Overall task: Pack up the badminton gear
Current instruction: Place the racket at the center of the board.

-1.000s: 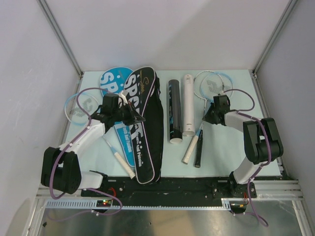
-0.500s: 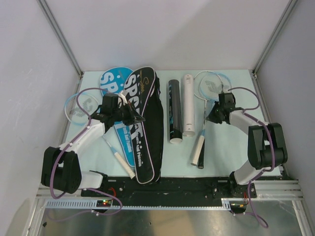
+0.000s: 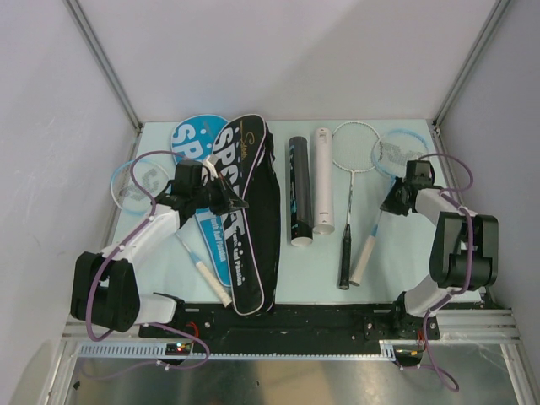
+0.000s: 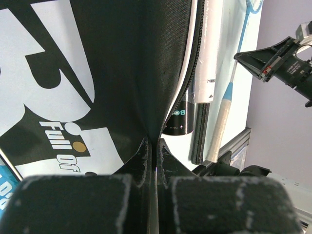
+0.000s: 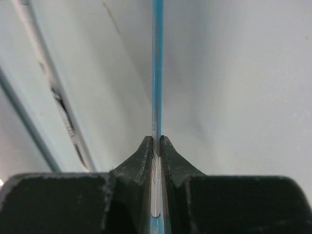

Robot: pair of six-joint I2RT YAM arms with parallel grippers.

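Observation:
My left gripper (image 3: 239,204) (image 4: 155,155) is shut on the open edge of the black "SPORT" racket cover (image 3: 249,211) (image 4: 122,58), which lies over a blue cover (image 3: 196,137). On the right, the right gripper (image 3: 387,207) (image 5: 157,145) is shut on the thin blue shaft (image 5: 156,73) of a blue-framed racket (image 3: 391,152), whose white handle (image 3: 362,259) points toward the near edge. A white-framed racket (image 3: 352,145) with a black handle (image 3: 343,266) lies just left of it. Between the cover and these rackets lie a black tube (image 3: 297,190) and a white tube (image 3: 322,180). No shuttlecocks show.
A third racket (image 3: 133,181) lies at the far left, its white handle (image 3: 207,283) near the front edge, its shaft under my left arm. Metal frame posts (image 3: 460,76) and walls close in the table. In the right wrist view the other racket's shaft (image 5: 48,83) runs close on the left.
The right gripper has dragged the blue-framed racket to the right, off the white-framed one, so its handle now lies right of the black handle. The left arm has not moved.

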